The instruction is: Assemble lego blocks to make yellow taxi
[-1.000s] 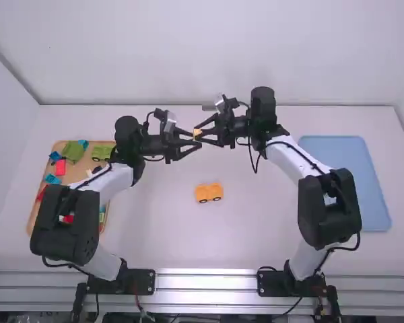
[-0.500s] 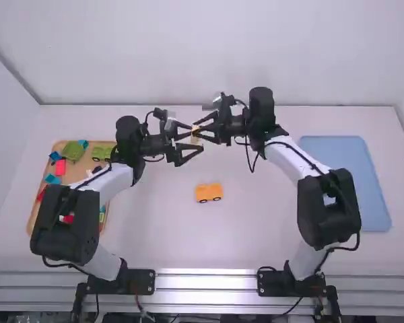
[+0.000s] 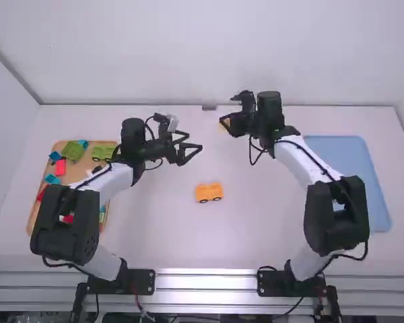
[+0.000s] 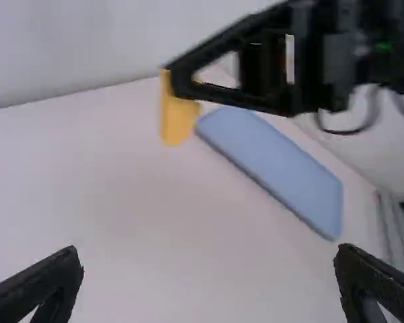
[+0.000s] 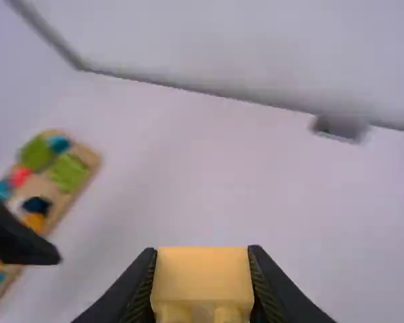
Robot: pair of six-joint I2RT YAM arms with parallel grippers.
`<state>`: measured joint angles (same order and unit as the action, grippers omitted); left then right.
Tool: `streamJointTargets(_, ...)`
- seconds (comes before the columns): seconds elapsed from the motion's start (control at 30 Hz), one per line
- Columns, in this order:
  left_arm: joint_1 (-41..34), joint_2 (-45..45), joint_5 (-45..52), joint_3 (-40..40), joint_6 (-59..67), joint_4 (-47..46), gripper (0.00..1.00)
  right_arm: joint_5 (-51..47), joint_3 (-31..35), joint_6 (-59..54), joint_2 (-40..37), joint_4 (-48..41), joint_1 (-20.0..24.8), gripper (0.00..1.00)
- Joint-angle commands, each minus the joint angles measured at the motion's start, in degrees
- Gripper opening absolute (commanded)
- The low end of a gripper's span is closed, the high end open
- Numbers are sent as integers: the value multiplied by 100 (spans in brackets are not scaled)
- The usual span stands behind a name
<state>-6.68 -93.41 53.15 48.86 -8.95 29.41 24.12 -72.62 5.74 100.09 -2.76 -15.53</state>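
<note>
Air separates my 2 grippers above the white table (image 3: 256, 235), with the right near the back edge in the high view. My left gripper (image 3: 194, 141) has its fingers spread wide, with nothing between them; its wrist view shows a broad gap from fingertip to fingertip. My right gripper (image 3: 228, 123) has its fingers pinching a yellow block (image 5: 202, 276) from both sides, and the block pokes out past the tips towards the left gripper, well apart from it.

Nearer my bases, midway between the arms, an orange wheeled piece (image 3: 209, 193) rests on the table with 2 dark wheels along its near side. Neither gripper touches it, and there's table surface all around it, which gives me room on every side.

My left arm's links cross over the wooden tray (image 3: 89, 163) by the left side of the table. Inside that tray's rim I make out 2 green pieces (image 3: 102, 153), a red block (image 3: 60, 167) and some blue pieces. Off to the right, the blue tray (image 3: 343, 178) lies flat, its left edge partly behind my right arm's links.
</note>
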Motion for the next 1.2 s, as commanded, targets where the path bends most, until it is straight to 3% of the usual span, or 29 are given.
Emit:
streamJointTargets(0.0, 26, -24, -745, 138, 87, -57, 99, -2103, 15, -389, -557, -442, -295, 21)
streamJointTargets(0.07, -9, -24, -946, 138, 87, -111, 99, -2457, 15, -553, -671, -1003, -426, 21)
streamJointTargets(0.37, -9, -24, -1080, 138, 90, -177, 99, -2417, -273, -1333, -391, -3386, -605, 22)
streamJointTargets(0.43, -7, -24, -1064, 138, 90, -177, 99, -2415, -319, -2055, -157, -4057, -708, 21)
streamJointTargets(0.63, -7, -24, -1071, 136, 90, -284, 99, -2417, -153, -3685, 267, -4249, -970, 13)
streamJointTargets(0.83, -7, -24, -1075, 136, 227, -476, 99, -2439, 142, -6426, 896, -4288, -1217, 2)
streamJointTargets(1.1, -7, -24, -1078, 133, 345, -651, 99, -2496, 146, -6789, 1294, -4236, -1200, 0)
streamJointTargets(1.17, -4, -24, -1080, 133, 345, -645, 99, -2369, 146, -6946, 1379, -4223, -1174, 7)
